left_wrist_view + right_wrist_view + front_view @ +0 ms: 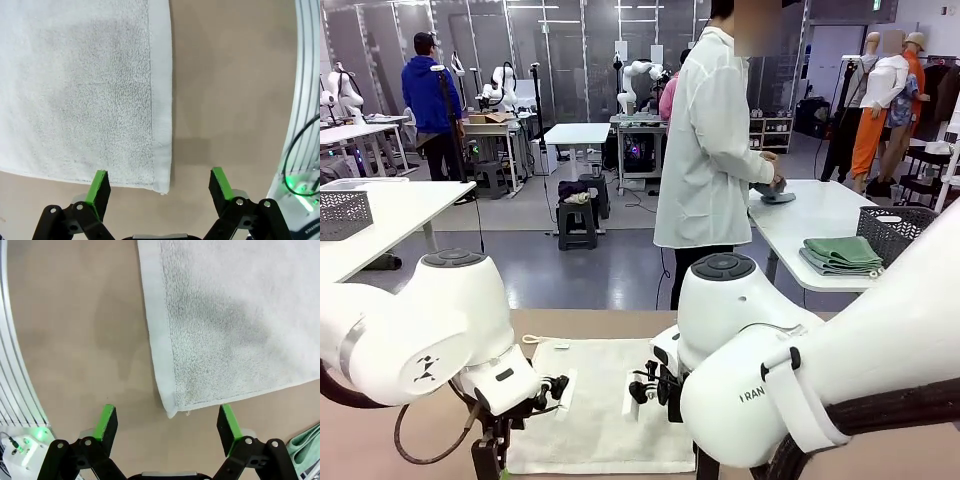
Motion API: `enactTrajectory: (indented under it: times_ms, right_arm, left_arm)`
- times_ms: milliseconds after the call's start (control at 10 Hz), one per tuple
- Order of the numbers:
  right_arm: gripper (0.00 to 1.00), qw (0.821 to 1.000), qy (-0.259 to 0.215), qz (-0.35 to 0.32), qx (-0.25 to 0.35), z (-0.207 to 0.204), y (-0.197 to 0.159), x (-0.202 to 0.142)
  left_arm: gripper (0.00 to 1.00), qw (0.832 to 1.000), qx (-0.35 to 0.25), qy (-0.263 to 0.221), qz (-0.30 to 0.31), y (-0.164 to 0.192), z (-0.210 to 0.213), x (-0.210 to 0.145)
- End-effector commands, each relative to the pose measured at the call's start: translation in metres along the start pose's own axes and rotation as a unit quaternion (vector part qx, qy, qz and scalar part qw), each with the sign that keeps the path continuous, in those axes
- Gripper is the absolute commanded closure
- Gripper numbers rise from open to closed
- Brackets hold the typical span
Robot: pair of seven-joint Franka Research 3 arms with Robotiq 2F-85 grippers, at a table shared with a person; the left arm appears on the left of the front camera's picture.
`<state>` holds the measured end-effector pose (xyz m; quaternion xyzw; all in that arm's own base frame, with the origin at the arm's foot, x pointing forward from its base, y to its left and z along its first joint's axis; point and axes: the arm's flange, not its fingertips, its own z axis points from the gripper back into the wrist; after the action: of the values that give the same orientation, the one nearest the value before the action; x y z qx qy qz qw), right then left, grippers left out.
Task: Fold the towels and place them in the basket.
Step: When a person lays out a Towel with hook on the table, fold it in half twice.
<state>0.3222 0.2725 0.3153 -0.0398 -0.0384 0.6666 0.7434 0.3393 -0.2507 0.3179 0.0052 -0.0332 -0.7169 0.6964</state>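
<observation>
The cream-white terry towel [605, 405] lay flat along the near edge of the tan desk [230, 75]. Both hands were spread wide and empty. The left hand [160, 175] hung over the towel's near left corner, the right hand [167, 411] over its near right one. A mint-green scrap [307, 442], probably the second towel, showed near that corner. Each corner sat barely between the fingers, so a pinch might catch only hem and slip, skewing the fold.
</observation>
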Motion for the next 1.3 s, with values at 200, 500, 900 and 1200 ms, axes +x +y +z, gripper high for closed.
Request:
enactTrajectory:
  times_ms: [200,500,900,1200]
  right_arm:
    - [0.00,1.000,0.006,0.006,-0.002,-0.003,-0.001,-0.001]
    - [0.00,1.000,0.018,0.004,-0.010,-0.002,0.000,0.000]
    - [0.00,1.000,0.014,0.009,-0.015,-0.010,-0.005,-0.003]
    - [0.00,1.000,0.000,0.022,-0.011,-0.017,-0.007,-0.003]
  left_arm:
    - [0.00,1.000,0.002,0.003,0.001,0.001,-0.002,-0.001]
    - [0.00,1.000,0.007,0.004,0.004,0.002,-0.001,-0.001]
    - [0.00,1.000,0.003,0.022,0.017,0.005,-0.012,-0.001]
    - [0.00,0.999,-0.003,0.026,0.020,0.006,-0.018,-0.002]
